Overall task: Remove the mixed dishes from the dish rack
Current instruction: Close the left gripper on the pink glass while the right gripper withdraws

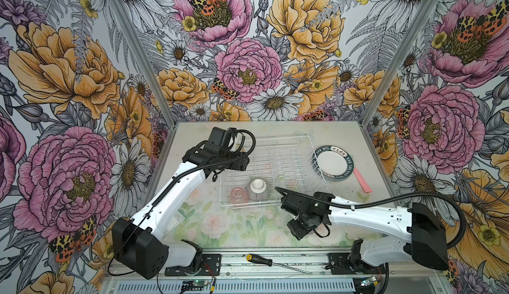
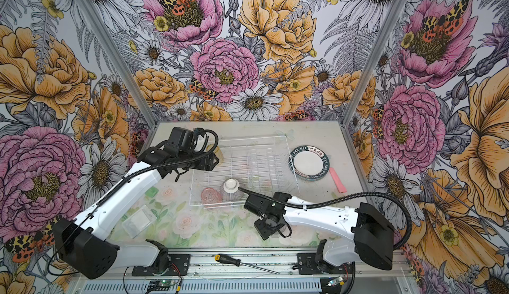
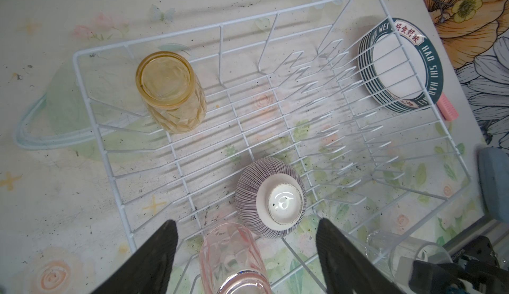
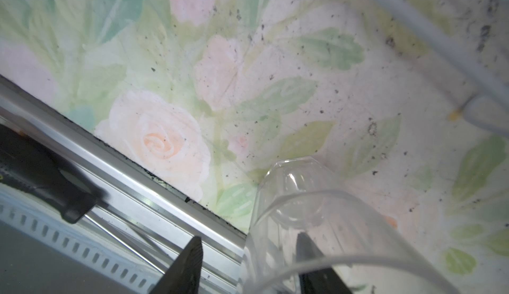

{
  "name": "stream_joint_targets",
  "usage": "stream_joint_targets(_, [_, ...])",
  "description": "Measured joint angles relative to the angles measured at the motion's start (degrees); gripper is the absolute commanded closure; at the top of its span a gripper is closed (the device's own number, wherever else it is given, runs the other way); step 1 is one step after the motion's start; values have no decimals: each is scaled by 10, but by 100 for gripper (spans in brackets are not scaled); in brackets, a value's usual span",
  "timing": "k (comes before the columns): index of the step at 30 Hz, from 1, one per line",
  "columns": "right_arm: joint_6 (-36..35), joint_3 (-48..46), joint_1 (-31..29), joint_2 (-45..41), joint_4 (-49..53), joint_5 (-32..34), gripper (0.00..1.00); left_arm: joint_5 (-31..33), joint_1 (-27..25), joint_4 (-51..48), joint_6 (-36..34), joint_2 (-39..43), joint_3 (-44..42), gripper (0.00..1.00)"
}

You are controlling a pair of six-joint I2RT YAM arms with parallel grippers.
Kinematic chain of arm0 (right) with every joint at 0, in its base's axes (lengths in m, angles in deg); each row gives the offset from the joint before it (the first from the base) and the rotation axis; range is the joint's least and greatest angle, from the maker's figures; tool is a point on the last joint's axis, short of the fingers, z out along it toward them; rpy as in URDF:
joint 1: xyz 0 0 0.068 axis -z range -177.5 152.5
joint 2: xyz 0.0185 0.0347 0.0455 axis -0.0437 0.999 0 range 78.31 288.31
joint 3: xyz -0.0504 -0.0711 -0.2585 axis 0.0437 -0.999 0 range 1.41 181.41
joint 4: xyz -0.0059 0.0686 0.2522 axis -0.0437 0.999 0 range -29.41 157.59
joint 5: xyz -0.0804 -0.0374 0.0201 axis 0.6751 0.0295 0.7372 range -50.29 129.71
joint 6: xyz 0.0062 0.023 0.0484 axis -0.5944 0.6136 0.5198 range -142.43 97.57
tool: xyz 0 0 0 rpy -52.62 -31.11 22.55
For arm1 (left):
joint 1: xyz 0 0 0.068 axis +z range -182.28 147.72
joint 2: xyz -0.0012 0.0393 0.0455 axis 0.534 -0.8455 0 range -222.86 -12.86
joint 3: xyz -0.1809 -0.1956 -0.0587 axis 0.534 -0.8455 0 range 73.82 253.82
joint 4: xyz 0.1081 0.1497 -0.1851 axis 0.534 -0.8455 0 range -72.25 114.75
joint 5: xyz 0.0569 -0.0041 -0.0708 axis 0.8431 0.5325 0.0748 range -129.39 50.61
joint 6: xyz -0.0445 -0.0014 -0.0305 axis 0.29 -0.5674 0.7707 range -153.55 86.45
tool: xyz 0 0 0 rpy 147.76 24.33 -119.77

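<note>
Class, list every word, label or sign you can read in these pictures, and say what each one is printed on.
"HAO SHI HAO": dark green rim of the top round white plate in the stack.
"好食好味": red characters on a white patch of that rim.
"HAO WEI": the same rim, read in a top view.
Black-handled screwdriver: the yellow mark on its handle is too small to read.

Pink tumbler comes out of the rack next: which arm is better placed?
Left. The left gripper hovers open over the dish rack with the pink tumbler lined up between its fingers. The right gripper is outside the rack, one finger inside the clear tumbler.
</note>
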Motion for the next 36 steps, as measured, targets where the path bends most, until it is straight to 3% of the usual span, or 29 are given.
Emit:
stream_joint_targets(13, [0,47,22,-115,0,7,37,20,-42,-27,2,0,-24,13])
stream_joint_targets(20, [-6,90,69,-173,-2,37,34,39,-78,-58,9,0,-34,10])
stream_joint_targets(28, [-24,99,102,-180,-2,55,34,63,-115,-118,44,2,-53,9])
stream_joint_targets(36, [-42,99,113,-169,-2,56,34,77,-120,-154,77,15,-76,9])
